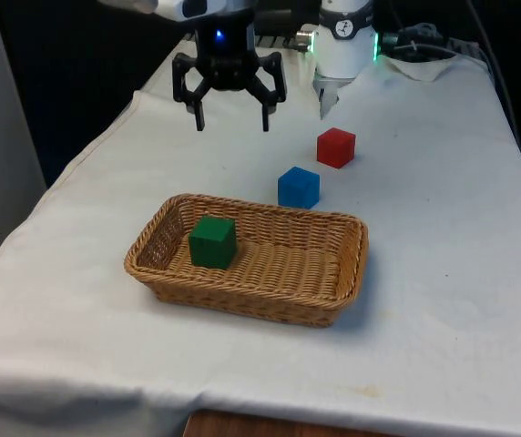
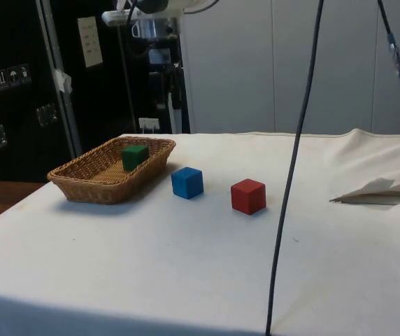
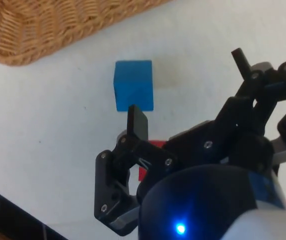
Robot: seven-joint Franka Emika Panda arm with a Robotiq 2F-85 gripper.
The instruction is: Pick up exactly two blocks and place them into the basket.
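the green block [image 1: 212, 242] already lies in the wicker basket [image 1: 338, 284], so one more is needed. the gripper [image 1: 229, 116] hangs high with jaws spread and empty, above the cloth to the left of the blue block [image 1: 298, 188] and red block [image 1: 335, 147], both just outside the basket.

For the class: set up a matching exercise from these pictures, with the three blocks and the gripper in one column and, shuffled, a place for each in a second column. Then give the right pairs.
Column one:
1. green block
2. blue block
3. red block
4. gripper

Column two:
A. on the cloth, right beside the basket
B. in the air above the table, jaws open and holding nothing
C. inside the basket
D. on the cloth, farthest block from the basket

Pairs: 1-C, 2-A, 3-D, 4-B
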